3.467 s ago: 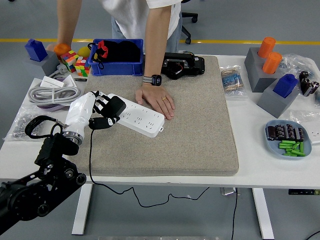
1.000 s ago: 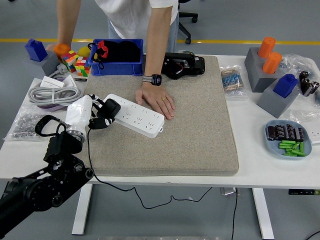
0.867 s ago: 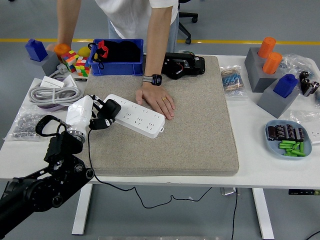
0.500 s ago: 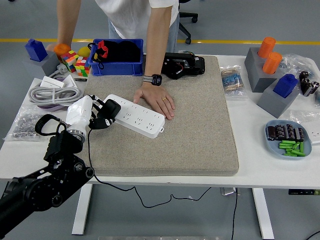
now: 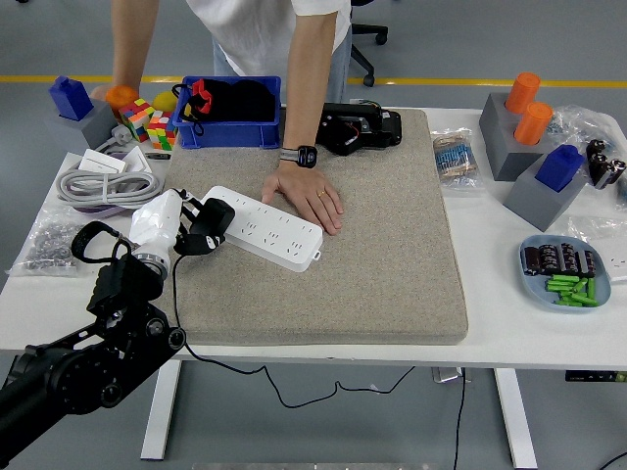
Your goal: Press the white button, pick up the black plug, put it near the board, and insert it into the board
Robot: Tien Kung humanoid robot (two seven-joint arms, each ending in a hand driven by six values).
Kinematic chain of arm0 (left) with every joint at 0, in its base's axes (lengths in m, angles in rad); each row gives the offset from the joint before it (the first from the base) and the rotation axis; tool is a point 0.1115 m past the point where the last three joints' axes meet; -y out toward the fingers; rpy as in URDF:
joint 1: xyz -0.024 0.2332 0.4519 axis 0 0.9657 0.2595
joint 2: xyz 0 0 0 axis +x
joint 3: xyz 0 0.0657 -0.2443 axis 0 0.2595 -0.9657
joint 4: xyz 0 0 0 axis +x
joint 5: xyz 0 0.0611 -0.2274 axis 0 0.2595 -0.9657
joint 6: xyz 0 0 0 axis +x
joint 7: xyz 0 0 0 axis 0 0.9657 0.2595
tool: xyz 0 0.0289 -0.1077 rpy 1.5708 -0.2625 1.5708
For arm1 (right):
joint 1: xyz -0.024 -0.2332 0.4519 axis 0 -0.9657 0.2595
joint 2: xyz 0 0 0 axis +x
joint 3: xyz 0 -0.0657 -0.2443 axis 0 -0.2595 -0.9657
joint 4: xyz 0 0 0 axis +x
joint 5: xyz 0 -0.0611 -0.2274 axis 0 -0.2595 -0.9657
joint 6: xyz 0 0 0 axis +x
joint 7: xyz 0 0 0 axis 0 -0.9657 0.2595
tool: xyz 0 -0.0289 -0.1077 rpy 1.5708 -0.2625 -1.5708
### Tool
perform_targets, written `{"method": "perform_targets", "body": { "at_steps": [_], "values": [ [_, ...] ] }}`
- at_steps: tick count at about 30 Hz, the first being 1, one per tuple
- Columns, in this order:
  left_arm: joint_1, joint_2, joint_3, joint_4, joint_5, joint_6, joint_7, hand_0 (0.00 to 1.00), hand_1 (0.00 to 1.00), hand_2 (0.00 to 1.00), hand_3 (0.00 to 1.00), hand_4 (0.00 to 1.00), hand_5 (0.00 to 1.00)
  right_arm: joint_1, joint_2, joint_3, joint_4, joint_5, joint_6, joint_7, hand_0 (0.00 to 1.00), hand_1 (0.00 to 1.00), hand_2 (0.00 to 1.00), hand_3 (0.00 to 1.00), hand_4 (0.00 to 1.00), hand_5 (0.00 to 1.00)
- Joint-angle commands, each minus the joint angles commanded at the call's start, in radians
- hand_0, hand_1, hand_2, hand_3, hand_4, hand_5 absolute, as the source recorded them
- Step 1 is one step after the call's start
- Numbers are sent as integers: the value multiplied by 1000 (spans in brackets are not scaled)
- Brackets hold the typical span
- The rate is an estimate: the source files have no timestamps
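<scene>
Glossy white plastic board (image 5: 266,227) lies on rough, matt cloth mat (image 5: 372,255).

White table (image 5: 294,338), as I see it from the head camera: grey felt mat (image 5: 372,255) across the centre; blue bin (image 5: 230,113) at the far edge; coiled grey cable (image 5: 103,183) near the left edge; oval dish (image 5: 568,272) of batteries by the right edge; grey blocks (image 5: 534,162) at the far right corner.

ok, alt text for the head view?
The left robot hand holds a black plug at the left end of a white power strip on a grey mat. A person's hand rests flat on the mat just beyond the strip's far side.
</scene>
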Motion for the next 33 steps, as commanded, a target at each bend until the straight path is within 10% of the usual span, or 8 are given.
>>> {"method": "perform_targets", "body": {
  "at_steps": [9,10,27,28,33],
  "values": [
    [4,0,0,-25,-14,-9,13,532,590,522,631,998,210,-1,-1,-1,-1,0,0,0,604,577,570,582,641,360],
    [4,-1,0,-26,-15,-9,13,708,699,604,688,998,243,-1,-1,-1,-1,0,0,0,604,577,570,582,642,361],
    [5,-1,-4,-37,-27,-14,-16,877,905,857,832,998,274,1,0,-1,0,0,0,1,604,578,570,582,642,360],
    [5,-1,-5,-37,-35,-16,-26,982,998,998,998,998,540,1,0,-1,0,0,0,1,604,577,570,582,642,359],
    [8,-1,-8,-40,-67,-25,-86,982,998,998,998,998,540,1,0,-1,-1,0,0,1,604,577,570,582,642,359]
  ]
}}
